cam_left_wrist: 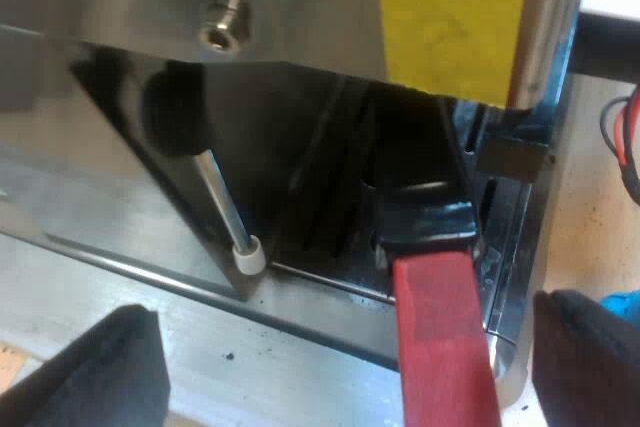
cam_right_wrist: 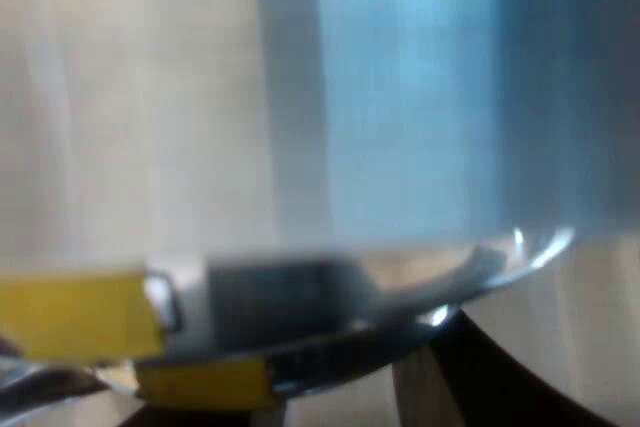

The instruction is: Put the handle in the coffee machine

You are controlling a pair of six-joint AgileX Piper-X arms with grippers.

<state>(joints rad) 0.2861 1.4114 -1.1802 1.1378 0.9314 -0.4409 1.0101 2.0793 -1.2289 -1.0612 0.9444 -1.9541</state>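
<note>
Left claw (cam_left_wrist: 345, 362) spread — red-ended handle (cam_left_wrist: 440, 337) between, clear both sides, in machine (cam_left_wrist: 300, 7)

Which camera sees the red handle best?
The left wrist view: the red handle sticks out from the espresso machine front, inside the open left gripper. The right wrist view faces shiny metal and yellow patches instead.

A pale beige desk (cam_left_wrist: 585, 237) (flecked with a few dark specks) lies in soft, even indoor light.
</note>
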